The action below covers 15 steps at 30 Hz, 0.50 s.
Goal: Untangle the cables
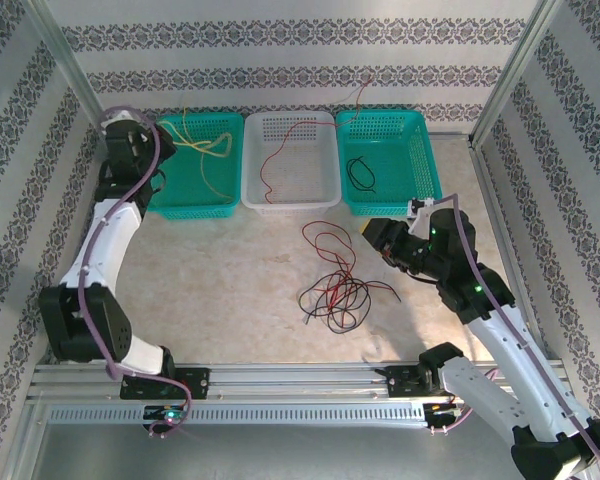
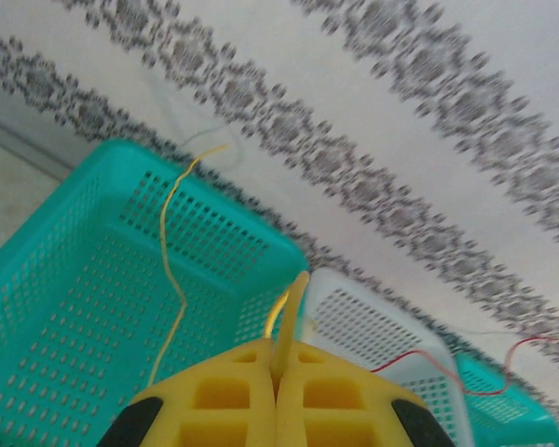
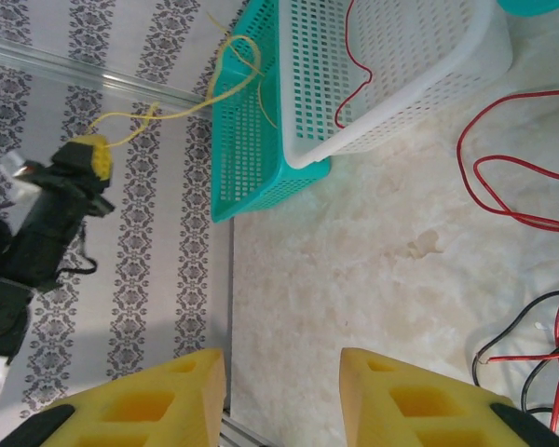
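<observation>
Left fingers (image 2: 219,396) are clamping the yellow cable (image 2: 165,244) trailing into the teal basket (image 2: 65,317); right fingers (image 3: 158,405) are gaping empty; the white basket (image 3: 429,47) is holding a red cable (image 3: 365,74).

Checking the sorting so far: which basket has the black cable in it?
The right teal basket holds the black cable; the white middle basket holds a red cable, the left teal basket a yellow cable.
</observation>
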Each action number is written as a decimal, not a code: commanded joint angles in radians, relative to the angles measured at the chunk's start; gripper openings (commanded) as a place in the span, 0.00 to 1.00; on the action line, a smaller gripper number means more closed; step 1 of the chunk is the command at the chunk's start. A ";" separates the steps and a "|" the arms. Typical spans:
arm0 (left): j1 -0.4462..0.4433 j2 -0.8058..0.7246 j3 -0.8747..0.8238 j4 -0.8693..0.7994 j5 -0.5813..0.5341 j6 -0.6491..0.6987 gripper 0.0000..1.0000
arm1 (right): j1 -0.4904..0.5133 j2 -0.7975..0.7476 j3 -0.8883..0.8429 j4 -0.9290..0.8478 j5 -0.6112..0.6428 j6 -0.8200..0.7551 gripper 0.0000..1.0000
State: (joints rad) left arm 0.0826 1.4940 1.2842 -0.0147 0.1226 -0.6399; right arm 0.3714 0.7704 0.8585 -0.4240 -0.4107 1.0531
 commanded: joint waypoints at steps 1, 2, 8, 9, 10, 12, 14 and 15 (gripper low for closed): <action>0.018 0.065 -0.011 0.107 0.034 0.079 0.00 | 0.011 0.004 0.045 -0.027 0.006 -0.031 0.38; 0.019 0.085 -0.009 0.104 0.045 0.111 0.00 | 0.011 0.007 0.050 -0.031 0.004 -0.034 0.37; 0.020 0.058 -0.114 0.118 -0.007 0.176 0.70 | 0.014 0.016 0.073 -0.075 0.025 -0.064 0.37; 0.020 0.041 -0.131 0.124 -0.028 0.177 0.71 | 0.017 0.020 0.074 -0.081 0.030 -0.072 0.37; 0.021 0.023 -0.137 0.108 -0.051 0.175 0.71 | 0.021 0.027 0.077 -0.091 0.037 -0.079 0.37; 0.020 -0.008 -0.128 0.062 -0.069 0.184 0.68 | 0.029 0.044 0.084 -0.111 0.052 -0.095 0.37; 0.020 -0.054 -0.125 0.019 -0.062 0.168 0.66 | 0.042 0.065 0.096 -0.144 0.083 -0.122 0.37; 0.020 -0.078 -0.134 0.019 -0.040 0.162 0.65 | 0.051 0.074 0.103 -0.167 0.109 -0.139 0.38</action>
State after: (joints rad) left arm 0.0933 1.5101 1.1431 0.0074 0.0925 -0.4965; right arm 0.4030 0.8284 0.9237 -0.5247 -0.3641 0.9749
